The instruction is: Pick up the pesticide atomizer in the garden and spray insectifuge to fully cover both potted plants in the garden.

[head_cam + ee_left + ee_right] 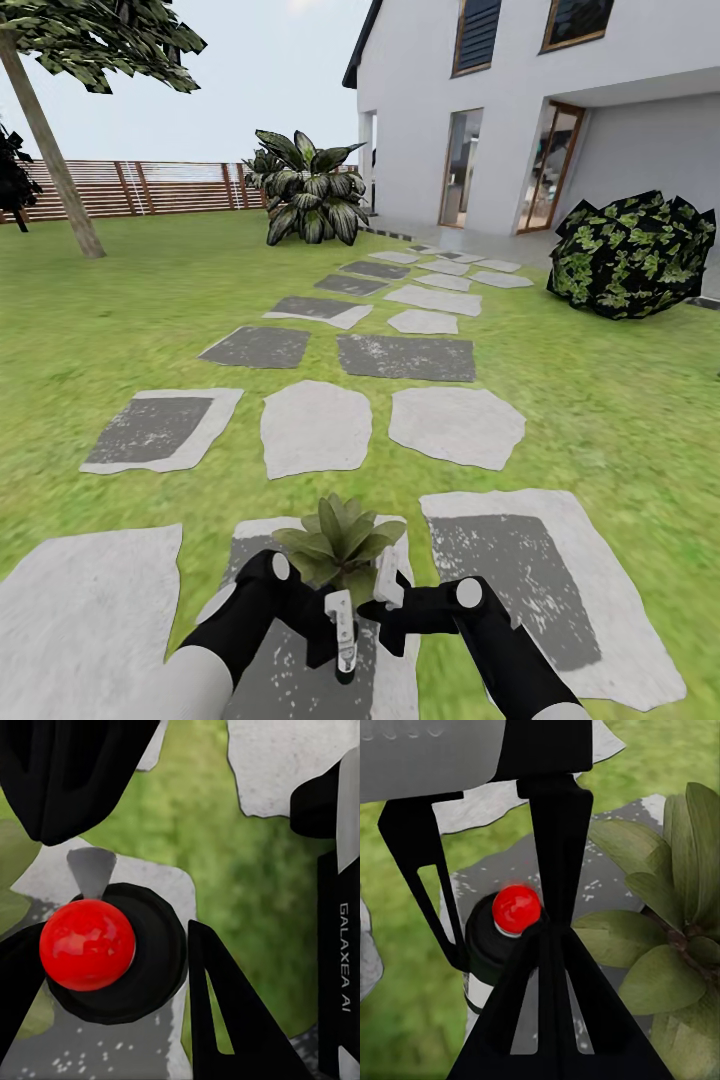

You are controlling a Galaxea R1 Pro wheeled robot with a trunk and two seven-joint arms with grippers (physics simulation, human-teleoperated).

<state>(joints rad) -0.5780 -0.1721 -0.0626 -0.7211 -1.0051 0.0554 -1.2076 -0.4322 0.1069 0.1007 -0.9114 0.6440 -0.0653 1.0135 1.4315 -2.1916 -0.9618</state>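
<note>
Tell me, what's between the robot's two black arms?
In the wrist views, a black spray bottle with a red top stands between them, just before the leafy green potted plant.

Head camera overlooks the lawn (600,400); both wrist cameras look close down

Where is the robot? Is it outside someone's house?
Yes, it looks like a back garden beside a house. There is a green lawn crossed by flat grey stepping stones, a white house with glass doors, and a brown slatted wooden fence behind a tree.
</note>
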